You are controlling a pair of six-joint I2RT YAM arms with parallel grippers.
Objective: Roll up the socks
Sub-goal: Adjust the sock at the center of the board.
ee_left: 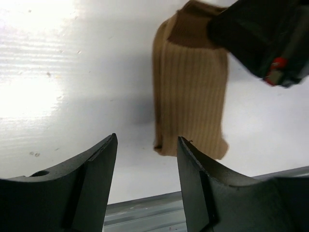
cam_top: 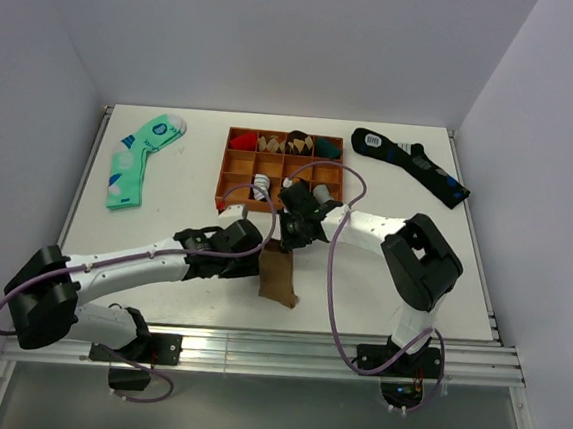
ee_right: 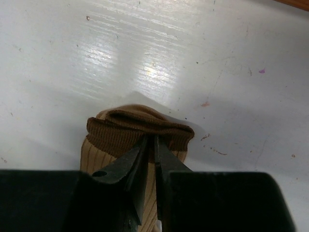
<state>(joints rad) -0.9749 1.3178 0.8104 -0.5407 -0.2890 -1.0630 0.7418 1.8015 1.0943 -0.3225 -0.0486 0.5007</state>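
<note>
Beneath right wrist only: right gripper (ee_right: 150, 141) on socks (ee_right: 120, 129).

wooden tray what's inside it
Back row: red bundle, tan bundle, dark bundle, teal bundle. Nearer: a pale roll. The right arm, its pincer on the tan socks, covers some near cells.

Robot lab test cell: scuffed white tabletop (cam_top: 190, 166) boxed in by plain white wall panels (cam_top: 281, 43). Silver aluminium extrusion rail (cam_top: 285, 350) at near edge, w/ white-and-black left arm (cam_top: 132, 261) & right arm (cam_top: 418, 256) bolted on. Loose purple cables (cam_top: 332, 279).
</note>
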